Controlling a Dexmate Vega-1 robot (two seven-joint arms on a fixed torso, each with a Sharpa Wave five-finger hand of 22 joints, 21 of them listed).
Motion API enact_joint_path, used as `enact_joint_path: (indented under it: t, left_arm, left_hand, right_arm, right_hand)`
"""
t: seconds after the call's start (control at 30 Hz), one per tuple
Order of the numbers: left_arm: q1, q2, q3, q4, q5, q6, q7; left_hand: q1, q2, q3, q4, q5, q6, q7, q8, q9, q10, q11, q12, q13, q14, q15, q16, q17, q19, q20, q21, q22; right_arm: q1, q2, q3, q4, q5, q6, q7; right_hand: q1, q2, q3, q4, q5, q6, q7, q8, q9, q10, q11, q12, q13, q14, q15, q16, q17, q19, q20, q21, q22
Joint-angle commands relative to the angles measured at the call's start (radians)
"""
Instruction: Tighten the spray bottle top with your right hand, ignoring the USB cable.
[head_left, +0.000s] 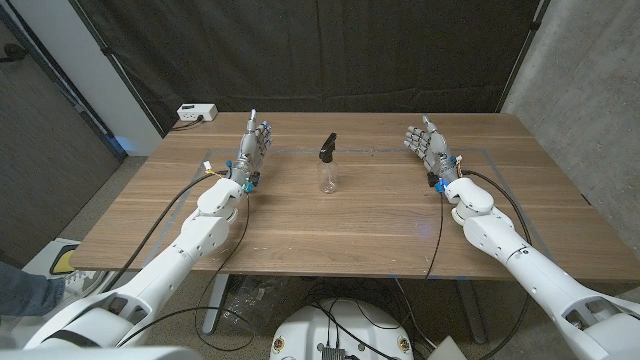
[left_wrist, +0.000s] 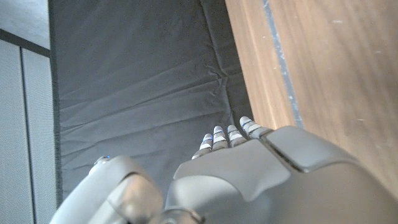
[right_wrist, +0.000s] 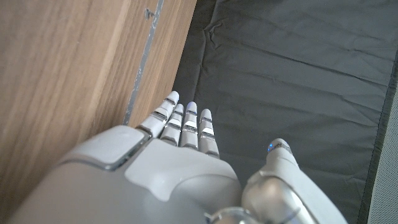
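Observation:
A clear spray bottle (head_left: 328, 172) with a black trigger top (head_left: 327, 148) stands upright in the middle of the wooden table (head_left: 350, 215). My left hand (head_left: 252, 148) is over the table, left of the middle, well to the left of the bottle, fingers straight and apart, holding nothing. Right of the middle my right hand (head_left: 428, 147) stands the same way, empty, well to the right of the bottle. In the wrist views each hand's palm side shows with straight fingers pointing toward the black curtain.
A black curtain (head_left: 330, 50) hangs behind the table. On the tabletop at the back left stands a white power strip (head_left: 197, 112). Blue tape lines (head_left: 480, 153) mark the tabletop. Black cables (head_left: 437, 225) run along both arms.

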Motion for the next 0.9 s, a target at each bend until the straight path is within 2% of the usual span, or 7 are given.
enact_joint_path:
  t: [0.03, 0.23, 0.4, 0.53, 0.7, 0.77, 0.9]
  left_arm:
    - [-0.019, -0.035, 0.008, 0.084, 0.014, -0.083, -0.028]
    - [0.001, -0.018, 0.018, 0.050, 0.018, -0.083, -0.052]
    - [0.044, 0.020, 0.028, -0.035, 0.051, -0.079, -0.036]
    - [0.090, 0.051, 0.026, -0.113, 0.088, -0.090, -0.001]
    - [0.133, 0.091, 0.029, -0.179, 0.163, -0.118, 0.039]
    - [0.138, 0.091, 0.032, -0.169, 0.184, -0.162, 0.033]
    - [0.139, 0.102, 0.046, -0.155, 0.207, -0.220, -0.010]
  left_hand:
    - [0.015, -0.001, -0.001, 0.000, 0.007, -0.007, 0.008, 0.005, 0.001, -0.013, 0.002, 0.000, 0.002, -0.015, 0.006, 0.000, 0.002, -0.019, -0.036, 0.001, 0.004]
    - [0.022, 0.001, 0.000, -0.004, 0.007, -0.008, 0.007, 0.005, 0.001, -0.016, 0.001, -0.001, 0.002, -0.015, 0.007, -0.001, 0.002, -0.023, -0.030, 0.000, 0.004]
    - [0.036, 0.004, 0.003, -0.011, 0.008, -0.015, 0.008, 0.002, 0.001, -0.017, -0.002, -0.002, 0.002, -0.012, 0.008, -0.001, 0.002, -0.022, -0.026, -0.001, 0.003]
    - [0.075, 0.010, 0.011, -0.030, 0.005, -0.007, 0.014, 0.007, 0.002, -0.001, 0.002, 0.003, 0.002, 0.009, 0.012, 0.004, 0.002, -0.001, -0.012, 0.006, 0.002]
    - [0.178, 0.011, 0.031, -0.084, 0.000, 0.024, 0.019, 0.020, 0.003, 0.038, 0.002, 0.012, 0.003, 0.059, 0.006, 0.011, 0.001, 0.052, 0.007, 0.018, 0.000]
    - [0.248, -0.012, 0.032, -0.127, 0.001, 0.051, 0.018, 0.027, 0.004, 0.066, -0.007, 0.016, 0.003, 0.092, 0.001, 0.012, 0.000, 0.101, 0.007, 0.027, -0.002]
    - [0.321, -0.063, 0.015, -0.177, 0.005, 0.092, -0.009, 0.035, 0.004, 0.119, -0.036, 0.024, 0.003, 0.147, -0.030, 0.017, 0.000, 0.159, -0.006, 0.031, -0.004]
  right_arm:
    - [-0.022, -0.011, 0.001, -0.048, -0.023, -0.009, -0.038]
    - [-0.040, -0.023, 0.005, -0.079, -0.020, -0.015, -0.043]
    - [-0.062, -0.034, 0.010, -0.106, -0.020, -0.013, -0.047]
    - [-0.082, -0.042, 0.012, -0.126, -0.017, -0.011, -0.047]
    - [-0.108, -0.050, 0.017, -0.155, -0.020, -0.001, -0.053]
    - [-0.121, -0.057, 0.021, -0.173, -0.021, -0.003, -0.060]
    - [-0.150, -0.074, 0.028, -0.211, -0.025, -0.012, -0.077]
  right_hand:
    - [0.013, 0.003, 0.007, 0.000, 0.004, 0.010, -0.001, 0.006, 0.005, 0.015, 0.001, 0.006, 0.004, 0.014, 0.002, 0.006, 0.002, 0.010, -0.002, 0.005, 0.005]
    - [0.013, 0.003, 0.006, -0.001, 0.004, 0.010, -0.004, 0.006, 0.005, 0.018, 0.003, 0.006, 0.004, 0.016, 0.004, 0.006, 0.002, 0.011, 0.000, 0.004, 0.005]
    - [0.013, 0.003, 0.006, -0.001, 0.003, 0.010, -0.007, 0.006, 0.005, 0.023, 0.006, 0.008, 0.005, 0.022, 0.006, 0.006, 0.002, 0.011, 0.003, 0.003, 0.005]
    - [0.013, 0.004, 0.006, -0.001, 0.003, 0.012, -0.007, 0.006, 0.005, 0.033, 0.008, 0.011, 0.005, 0.022, 0.007, 0.005, 0.002, 0.010, 0.005, 0.002, 0.005]
    - [0.013, 0.004, 0.005, -0.002, 0.003, 0.012, -0.012, 0.006, 0.005, 0.038, 0.006, 0.012, 0.005, 0.026, 0.008, 0.005, 0.002, 0.012, 0.008, 0.001, 0.005]
    - [0.013, 0.005, 0.005, -0.002, 0.003, 0.013, -0.013, 0.006, 0.005, 0.039, 0.003, 0.013, 0.005, 0.027, 0.009, 0.005, 0.002, 0.012, 0.009, 0.001, 0.005]
    - [0.014, 0.006, 0.005, -0.002, 0.003, 0.014, -0.015, 0.006, 0.005, 0.040, 0.004, 0.012, 0.005, 0.031, 0.009, 0.005, 0.002, 0.013, 0.011, 0.000, 0.006]
